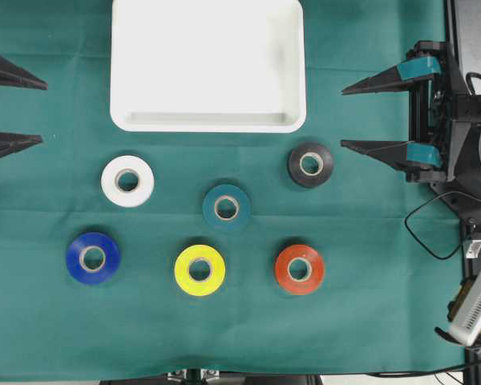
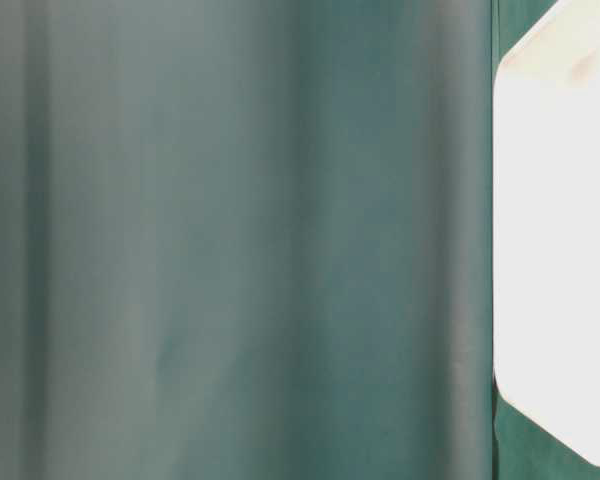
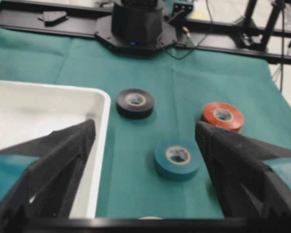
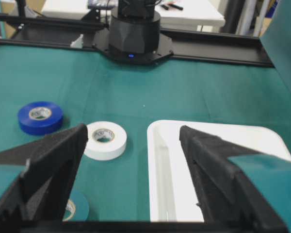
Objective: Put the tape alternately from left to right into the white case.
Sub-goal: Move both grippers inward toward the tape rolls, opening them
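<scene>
Tape rolls point(image 1: 226, 208) lie at six o'clock of the white case point(image 1: 208, 123); I see left hand point(image 1: 24, 111) and right hand point(image 1: 354, 116) open, holding nothing.

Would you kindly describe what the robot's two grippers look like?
Each gripper has two long black fingers tapering to points. The right gripper shows teal blocks at the finger roots, a black frame and a thin black cable trailing below; the left gripper shows only its black tips.
</scene>
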Motion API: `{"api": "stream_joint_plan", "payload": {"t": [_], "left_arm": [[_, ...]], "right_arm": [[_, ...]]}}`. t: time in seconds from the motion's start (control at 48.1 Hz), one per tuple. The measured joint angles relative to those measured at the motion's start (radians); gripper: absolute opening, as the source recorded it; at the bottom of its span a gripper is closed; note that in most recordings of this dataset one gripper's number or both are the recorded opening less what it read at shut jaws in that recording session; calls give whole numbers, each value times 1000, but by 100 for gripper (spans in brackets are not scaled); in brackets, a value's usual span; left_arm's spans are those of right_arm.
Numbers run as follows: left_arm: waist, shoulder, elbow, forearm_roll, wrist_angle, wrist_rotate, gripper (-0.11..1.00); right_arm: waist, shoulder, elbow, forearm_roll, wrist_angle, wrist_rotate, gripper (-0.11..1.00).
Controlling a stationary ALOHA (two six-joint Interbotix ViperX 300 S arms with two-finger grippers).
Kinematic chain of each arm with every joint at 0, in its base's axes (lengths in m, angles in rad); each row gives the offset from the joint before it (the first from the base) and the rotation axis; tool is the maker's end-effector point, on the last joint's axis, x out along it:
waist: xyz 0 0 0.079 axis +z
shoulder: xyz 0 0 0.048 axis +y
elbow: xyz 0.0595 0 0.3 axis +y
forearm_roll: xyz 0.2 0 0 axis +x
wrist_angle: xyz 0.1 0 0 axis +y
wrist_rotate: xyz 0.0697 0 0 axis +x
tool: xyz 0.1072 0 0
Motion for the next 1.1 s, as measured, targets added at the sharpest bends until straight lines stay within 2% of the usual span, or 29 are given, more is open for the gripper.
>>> {"api": "stream_joint_plan", "payload": {"t": [0.249, 1.102], "left_arm": [[0, 35, -11, 0, 12, 0, 60], [0, 385, -192, -2, 181, -23, 59]], "right_arm": [[0, 14, 0, 0, 0, 2, 84], [2, 275, -130, 0, 149, 8, 84]]}}
